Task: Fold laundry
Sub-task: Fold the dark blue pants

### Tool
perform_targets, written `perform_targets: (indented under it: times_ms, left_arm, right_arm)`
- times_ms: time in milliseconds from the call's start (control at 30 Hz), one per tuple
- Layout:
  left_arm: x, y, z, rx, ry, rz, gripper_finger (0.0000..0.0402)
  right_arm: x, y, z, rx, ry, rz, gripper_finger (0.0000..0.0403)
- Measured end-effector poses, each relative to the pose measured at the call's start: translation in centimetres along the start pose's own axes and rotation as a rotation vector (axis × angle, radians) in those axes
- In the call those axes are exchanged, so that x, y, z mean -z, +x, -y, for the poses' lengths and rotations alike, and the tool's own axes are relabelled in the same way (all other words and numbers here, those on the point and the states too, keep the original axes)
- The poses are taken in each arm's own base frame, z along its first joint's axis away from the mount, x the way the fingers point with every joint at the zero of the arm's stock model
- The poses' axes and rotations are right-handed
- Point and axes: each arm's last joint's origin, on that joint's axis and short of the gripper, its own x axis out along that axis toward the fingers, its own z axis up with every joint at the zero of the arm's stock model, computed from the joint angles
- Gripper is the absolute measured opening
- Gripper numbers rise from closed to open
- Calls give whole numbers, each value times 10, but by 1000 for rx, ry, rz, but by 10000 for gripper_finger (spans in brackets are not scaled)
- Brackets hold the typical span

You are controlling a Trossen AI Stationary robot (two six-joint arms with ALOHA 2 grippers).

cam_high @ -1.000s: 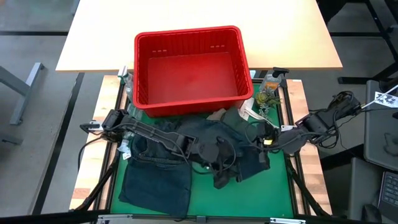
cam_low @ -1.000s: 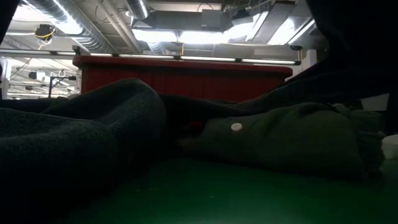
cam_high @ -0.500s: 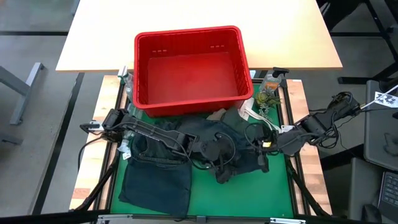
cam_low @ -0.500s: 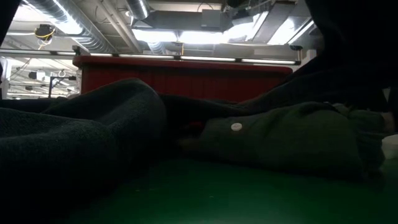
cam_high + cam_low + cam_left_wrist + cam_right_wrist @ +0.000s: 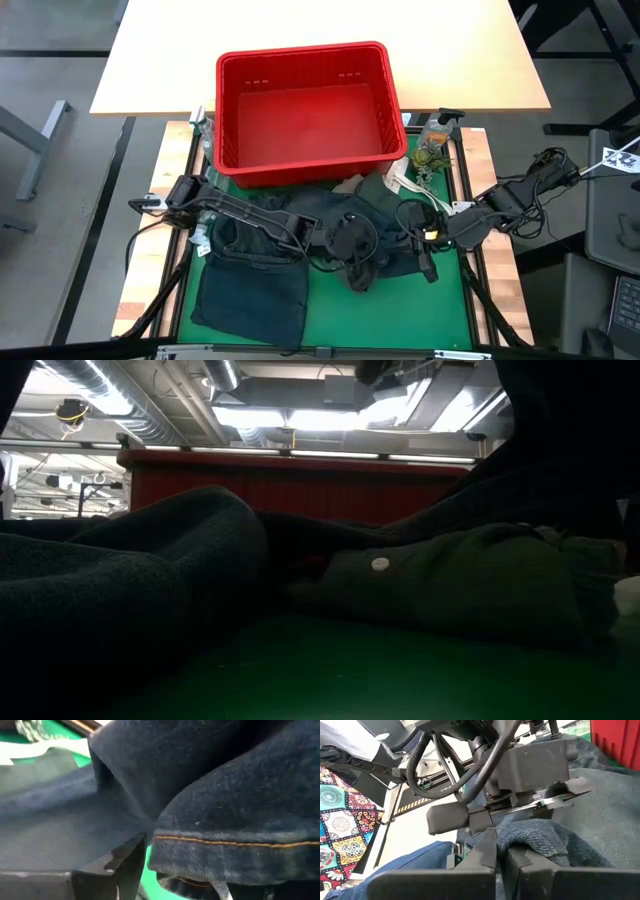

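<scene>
Dark blue denim jeans (image 5: 255, 275) lie spread on the green mat (image 5: 330, 320), and one leg end is bunched up in the middle (image 5: 385, 262). My left gripper (image 5: 366, 254) reaches in from the table's left. It is open, its fingers (image 5: 120, 870) on either side of the raised, orange-stitched hem (image 5: 225, 842). My right gripper (image 5: 427, 268) comes from the right, shut on the same bunch. An olive-green buttoned shirt (image 5: 450, 585) and other dark clothes (image 5: 375, 195) lie on the mat near the basket. My right gripper pinches a raised fold of the jeans' leg end (image 5: 520, 837) between its two shut fingers (image 5: 487, 852), coming level-to-slanting from the table's right. The denim bulges up just past the fingertips. The rest of the jeans trails down onto the mat.
A red slatted basket (image 5: 225, 120) stands at the far side of the mat. A clear bottle (image 5: 436, 132) and small odds stand at the far right corner. Bare green mat lies toward the near edge. In the right wrist view a person's clothed leg (image 5: 395, 865) shows beyond the table.
The bunched jeans leg between my two grippers has drawn in: cloth that lay spread on the mat by my right gripper has come up off it. My left gripper has tipped a little further down over the fold. Neither gripper has opened or shut.
</scene>
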Motion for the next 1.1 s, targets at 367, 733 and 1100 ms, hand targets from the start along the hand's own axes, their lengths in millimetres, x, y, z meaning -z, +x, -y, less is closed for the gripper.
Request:
perform_targets:
  times_ms: [367,733,1100]
  left_arm:
    - [1,1,3,32,143,2,201]
    - [3,0,6,121,143,-60,11]
    - [-2,-12,7,154,142,-107,2]
  right_arm:
    - [0,0,0,-13,-26,-12,3]
    - [0,0,0,-13,-26,-12,3]
    - [0,0,0,-4,-27,-2,3]
